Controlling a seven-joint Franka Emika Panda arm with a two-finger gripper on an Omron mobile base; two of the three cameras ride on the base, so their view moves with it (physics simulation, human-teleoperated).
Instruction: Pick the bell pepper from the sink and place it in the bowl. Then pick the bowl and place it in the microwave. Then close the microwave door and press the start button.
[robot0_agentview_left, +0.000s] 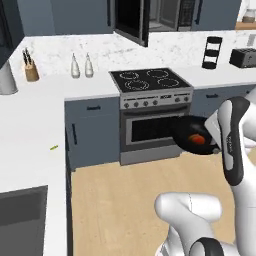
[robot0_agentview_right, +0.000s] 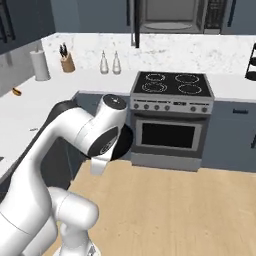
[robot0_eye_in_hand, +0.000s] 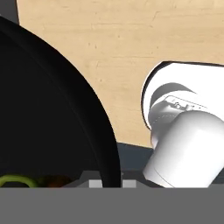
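In the left base view, the dark sink (robot0_agentview_left: 22, 210) is showing at the lower left edge, set into the white counter (robot0_agentview_left: 30, 130). A knife block (robot0_agentview_left: 31, 70) and two bottles (robot0_agentview_left: 81, 66) are standing farther back on that counter against the wall. Moving right, the stove (robot0_agentview_left: 151, 82) is sitting between blue cabinets, and above it the microwave (robot0_agentview_left: 170, 14) is standing with the microwave door (robot0_agentview_left: 132, 22) swung open toward the left. Right of the oven front, the black bowl (robot0_agentview_left: 194, 136) is hanging in the air above the wooden floor (robot0_agentview_left: 115, 200), level with the oven window. The orange-red bell pepper (robot0_agentview_left: 198, 139) is lying inside the bowl. The gripper (robot0_agentview_left: 216, 146) is clamping the bowl at its right rim, jaws pressed together on the rim.

In the hand view, the bowl's black wall (robot0_eye_in_hand: 48, 118) is occupying the left half, with the floor beyond it.
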